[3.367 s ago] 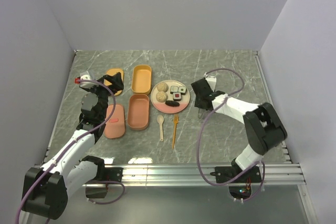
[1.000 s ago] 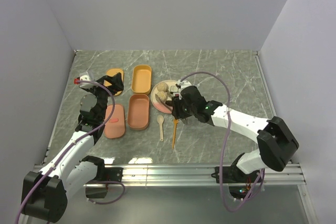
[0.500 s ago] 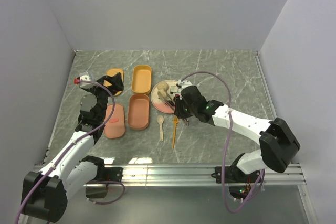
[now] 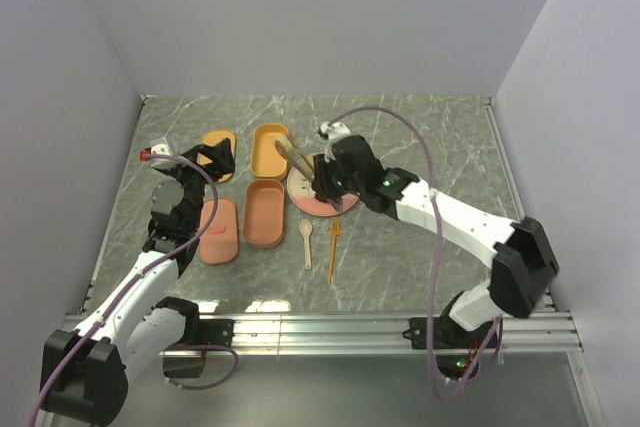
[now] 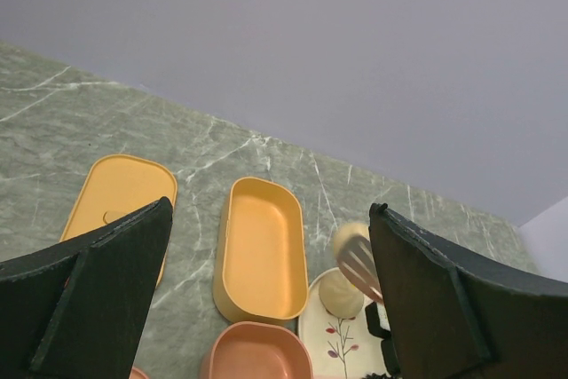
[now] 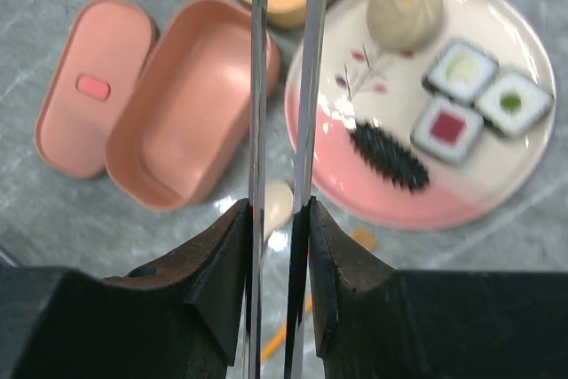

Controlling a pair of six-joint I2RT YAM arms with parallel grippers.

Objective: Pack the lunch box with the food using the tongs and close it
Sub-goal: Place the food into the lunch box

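My right gripper (image 6: pixel 278 210) is shut on the thin grey tongs (image 6: pixel 257 86), squeezing their two arms close together. The tongs' tips (image 5: pixel 359 262) pinch a round beige ball (image 5: pixel 343 235) just above the right rim of the orange lunch box tray (image 4: pixel 268 152). On the cream-and-pink plate (image 6: pixel 355 104) lie the other beige ball (image 6: pixel 405 12), three sushi rolls (image 6: pixel 461 69) (image 6: pixel 510 102) (image 6: pixel 448 129) and a dark brown piece (image 6: pixel 389 157). In the top view the right gripper (image 4: pixel 325 179) covers most of the plate. My left gripper (image 4: pixel 215 157) hangs open and empty over the orange lid (image 5: pixel 115 197).
A pink tray (image 4: pixel 264 212) sits in front of the orange one, with a pink lid (image 4: pixel 218 230) to its left. A beige spoon (image 4: pixel 306 242) and an orange fork (image 4: pixel 333 247) lie in front of the plate. Walls stand behind and at both sides.
The right gripper squeezed the tongs on a beige ball on the plate, then lifted it and carried it back and left to the orange tray. The left arm has not moved.
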